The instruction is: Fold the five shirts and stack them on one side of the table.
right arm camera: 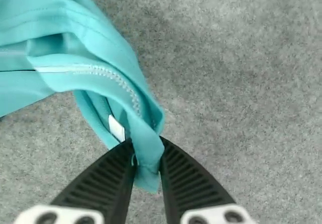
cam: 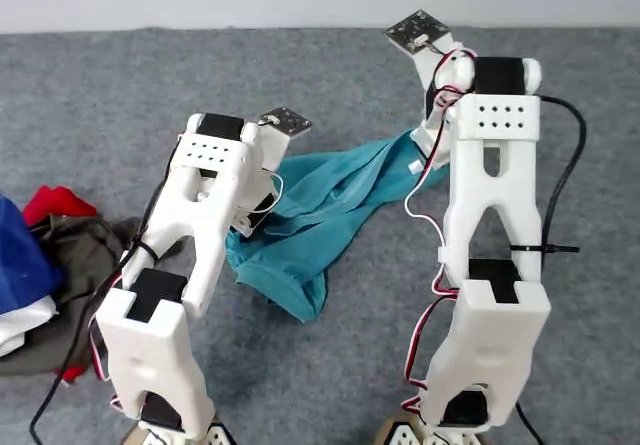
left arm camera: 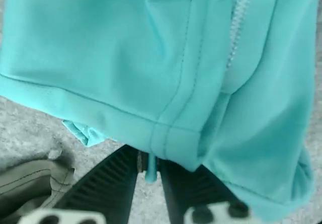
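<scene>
A teal shirt [cam: 320, 210] hangs stretched between the two arms over the grey table. The left gripper [left arm camera: 148, 171] is closing on its hemmed edge [left arm camera: 166, 133], and the cloth [left arm camera: 151, 48] spreads out beyond the black fingers [left arm camera: 108, 181]. The right gripper [right arm camera: 147, 166] is shut on a bunched corner of the same shirt [right arm camera: 75, 58], near a small white tag [right arm camera: 116, 128]. In the high view the left arm [cam: 215, 195] holds the shirt's near-left part and the right arm [cam: 485, 165] holds its far-right end.
A heap of other shirts [cam: 40, 265], red, blue, white and olive, lies at the table's left edge. An olive garment [left arm camera: 30, 178] lies close to the left gripper. Bare grey table [cam: 330, 75] stretches behind the arms and to the right [right arm camera: 241, 58].
</scene>
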Controlling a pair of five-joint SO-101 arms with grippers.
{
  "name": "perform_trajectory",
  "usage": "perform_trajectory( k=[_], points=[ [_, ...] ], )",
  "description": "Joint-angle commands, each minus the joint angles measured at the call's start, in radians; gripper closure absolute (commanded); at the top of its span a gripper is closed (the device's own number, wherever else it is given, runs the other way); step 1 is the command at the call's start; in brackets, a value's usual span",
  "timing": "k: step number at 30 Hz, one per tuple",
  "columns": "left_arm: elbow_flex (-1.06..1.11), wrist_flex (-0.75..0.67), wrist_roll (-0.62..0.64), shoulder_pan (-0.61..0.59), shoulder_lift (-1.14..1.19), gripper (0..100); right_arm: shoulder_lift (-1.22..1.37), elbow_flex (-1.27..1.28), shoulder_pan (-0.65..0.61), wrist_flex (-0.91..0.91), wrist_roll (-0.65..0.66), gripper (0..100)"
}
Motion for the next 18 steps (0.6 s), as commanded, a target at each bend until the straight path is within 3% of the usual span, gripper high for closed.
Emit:
perform_trajectory(
  k=[1,12,18],
  points=[
    [-0.085,0.058,-0.014,-0.005,-0.058,99,-0.071,-0.011,0.038,0.039,-0.011,98.9],
    [-0.249,0.080,-0.014,-0.009,-0.364,99,-0.259,-0.011,0.173,0.039,-0.014,98.9],
    [-0.375,0.078,-0.015,-0.081,-0.511,99,-0.337,-0.011,0.283,0.039,-0.071,98.9]
  ],
)
